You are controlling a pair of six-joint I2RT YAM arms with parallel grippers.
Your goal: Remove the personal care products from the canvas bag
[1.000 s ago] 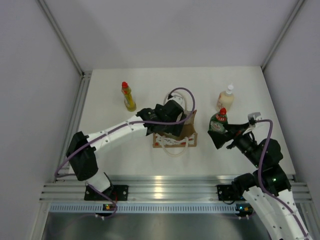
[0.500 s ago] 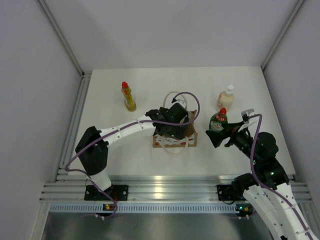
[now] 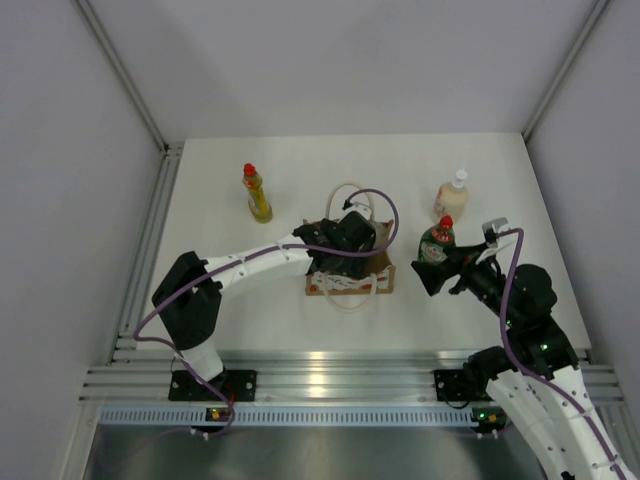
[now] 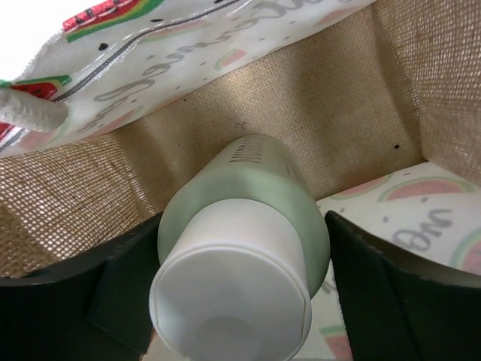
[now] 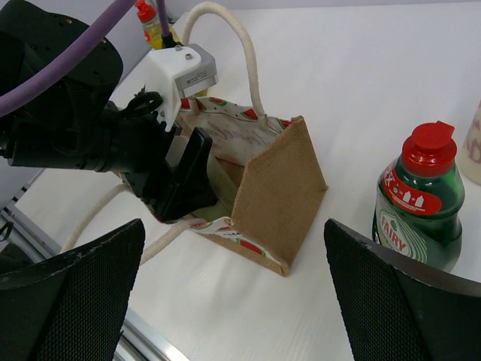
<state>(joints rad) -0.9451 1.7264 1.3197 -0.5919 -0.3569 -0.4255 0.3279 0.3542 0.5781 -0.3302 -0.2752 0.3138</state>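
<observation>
One pale bottle (image 4: 248,195) lies in the canvas bag (image 4: 338,113), with the left gripper (image 4: 240,286) around it.
The two dark fingers (image 4: 128,293) of this gripper stand on either side of the bottle just behind its white cap (image 4: 233,301); I cannot tell if they already press on it or only flank it. The bottle looks like stiff, smooth plastic, probably light and a little slippery, so the straight body below the cap seems the best place to hold. The bag is soft woven cloth and may lift together with the bottle; I see nothing else in it. The right gripper (image 5: 233,286) is wide open and empty, near the green bottle (image 5: 417,203) on the table (image 5: 376,60). The cream bottle (image 3: 452,197) and the yellow bottle (image 3: 257,193) stand outside too.
</observation>
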